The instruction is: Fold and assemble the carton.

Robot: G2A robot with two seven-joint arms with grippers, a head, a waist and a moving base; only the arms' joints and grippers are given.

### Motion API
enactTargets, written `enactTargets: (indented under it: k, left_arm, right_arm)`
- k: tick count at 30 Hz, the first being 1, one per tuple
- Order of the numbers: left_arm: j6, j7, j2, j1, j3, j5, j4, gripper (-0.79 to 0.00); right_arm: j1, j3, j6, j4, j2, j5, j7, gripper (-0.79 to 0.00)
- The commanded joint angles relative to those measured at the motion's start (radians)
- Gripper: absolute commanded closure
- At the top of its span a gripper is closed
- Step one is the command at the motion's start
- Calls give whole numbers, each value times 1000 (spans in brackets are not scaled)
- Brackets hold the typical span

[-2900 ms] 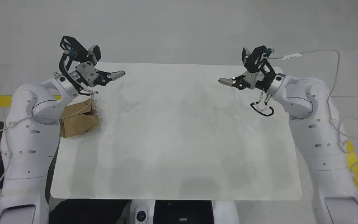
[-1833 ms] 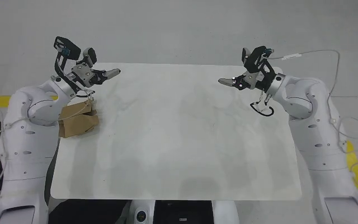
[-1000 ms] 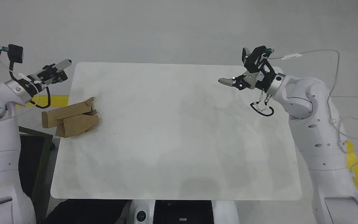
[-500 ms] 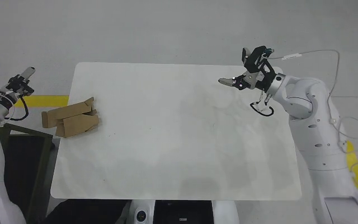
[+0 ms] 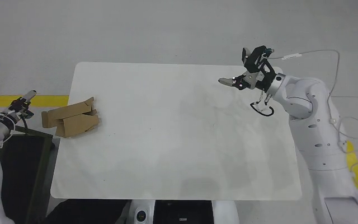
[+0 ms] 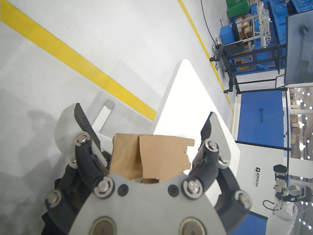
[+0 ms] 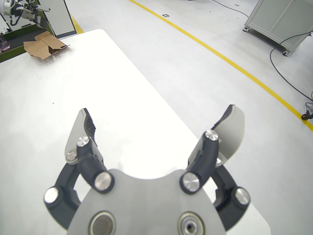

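**One carton (image 5: 78,120) lying flat at the table's left edge, left gripper (image 5: 23,101) and right gripper (image 5: 226,82) both standing open**

From the top view, the brown carton is lying unfolded, with flaps loose, on the left edge of the white table (image 5: 179,145), and part of it is jutting out past that edge. The left gripper is hanging off the table, well apart from the carton, above the floor between a yellow floor line (image 5: 53,99) and a dark bin (image 5: 22,168). The right gripper is hovering over the far right part of the table, well apart from the carton, with its tip pointing toward the table's middle.

In the left wrist view, the left gripper (image 6: 144,113) is holding its fingers (image 6: 82,121) wide apart and is gripping nothing. The carton (image 6: 149,157) is showing beyond them, in the gap, lying on the table (image 6: 190,94) edge. The yellow floor line (image 6: 73,57) is running across the grey floor behind.

In the right wrist view, the right gripper (image 7: 158,111) is spreading its fingers (image 7: 85,123) wide above the bare table (image 7: 97,86), with nothing between them. The carton (image 7: 45,46) is lying at the table's opposite edge. Just past it, the left gripper (image 7: 36,13) is hanging over the dark bin (image 7: 14,42).
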Motion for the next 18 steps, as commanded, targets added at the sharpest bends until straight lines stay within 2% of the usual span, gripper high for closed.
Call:
enactTargets:
  k: [1,10,18]
  left_arm:
    - [4,-39,-1,23,-10,-57,5,-785]
    - [4,-50,-1,124,-13,-85,-4,-785]
    - [9,-120,-9,124,30,-166,33,-785]
  right_arm:
    - [0,0,0,0,0,0,0,-785]
    - [0,0,0,0,0,0,0,-785]
    - [0,0,0,0,0,0,0,-785]
